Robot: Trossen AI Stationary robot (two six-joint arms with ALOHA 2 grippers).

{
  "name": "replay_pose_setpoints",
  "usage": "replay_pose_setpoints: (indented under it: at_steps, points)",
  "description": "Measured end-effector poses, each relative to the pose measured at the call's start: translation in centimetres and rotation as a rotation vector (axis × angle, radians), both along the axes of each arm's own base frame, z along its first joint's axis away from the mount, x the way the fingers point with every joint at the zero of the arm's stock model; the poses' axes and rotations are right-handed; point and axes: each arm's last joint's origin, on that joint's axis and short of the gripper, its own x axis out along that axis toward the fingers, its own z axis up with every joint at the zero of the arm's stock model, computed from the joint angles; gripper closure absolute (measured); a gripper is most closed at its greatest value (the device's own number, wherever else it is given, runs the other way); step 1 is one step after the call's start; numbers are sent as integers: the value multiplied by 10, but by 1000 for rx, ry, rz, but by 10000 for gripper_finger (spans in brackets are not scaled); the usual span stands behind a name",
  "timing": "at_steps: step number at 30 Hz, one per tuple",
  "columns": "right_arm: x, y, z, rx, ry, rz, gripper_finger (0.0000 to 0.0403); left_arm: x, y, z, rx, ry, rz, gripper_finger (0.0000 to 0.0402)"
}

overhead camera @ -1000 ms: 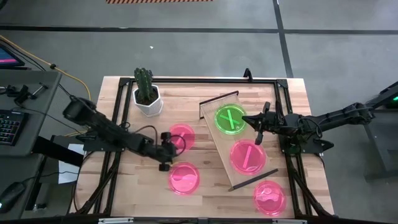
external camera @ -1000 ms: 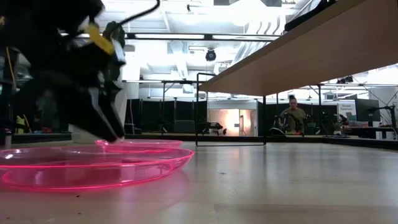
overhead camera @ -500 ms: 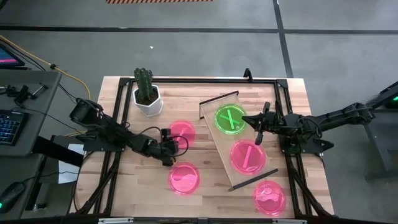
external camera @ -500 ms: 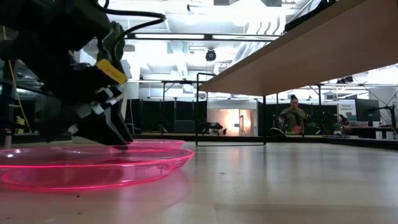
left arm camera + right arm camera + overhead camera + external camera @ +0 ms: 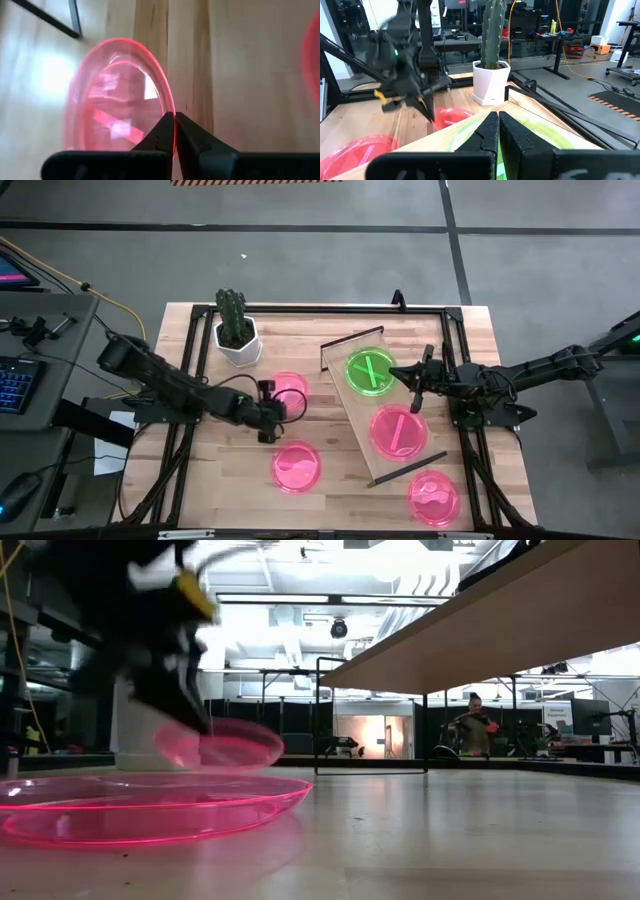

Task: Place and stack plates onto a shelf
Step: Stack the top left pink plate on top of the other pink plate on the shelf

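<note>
Plates: five in view, two already on the shelf [image 5: 352,412], which sits angled right of centre on the table [image 5: 200,480].

Left to right:
- Cactus pot [image 5: 238,340] at the far left of the table, just beyond the work area.
- Left tool [image 5: 284,408] is pinched shut on the rim of a pink plate [image 5: 291,392]; the low view shows that plate tilted and lifted off the table.
- Second pink plate [image 5: 296,466] lies flat near the front edge, close beneath the lifted one.
- On the shelf: green plate [image 5: 369,371] at the far end, pink plate on shelf [image 5: 398,430] nearer the front.
- Right tool [image 5: 416,388] hovers at the shelf's right side between those two, fingers closed, holding nothing.
- Last pink plate [image 5: 433,497] sits at the front right corner.

Risks: thin rim grip on slick plastic, so the plate may swing or slip in transit. The shelf's raised edge and black end rail could catch a low plate. The right tool sits close to the drop zone, a collision risk.

Room: open table between the left plates and the shelf; little bare shelf remains, so stacking looks likely.
</note>
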Motion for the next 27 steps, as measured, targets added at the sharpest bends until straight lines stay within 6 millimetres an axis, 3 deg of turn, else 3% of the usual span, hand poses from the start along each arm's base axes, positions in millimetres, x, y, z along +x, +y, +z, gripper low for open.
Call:
replay_pose_setpoints:
  at_steps: [8,12,17,21,24,27]
  points:
    - [0,0,-3,-7,32,0,403,-11,-15,106,213,-144,-11,401]
    - [0,0,0,-2,-1,0,403,-5,-19,139,289,-308,-101,401]
    - [-1,0,18,24,-183,-1,403,25,-9,151,211,-459,-365,401]
    - [-4,-1,29,-6,-278,-7,403,55,3,149,157,-610,-573,401]
    - [-6,-2,31,-24,-289,-20,403,75,8,140,144,-693,-694,401]
    - [-7,-2,31,-24,-287,-46,403,95,9,124,161,-664,-766,401]
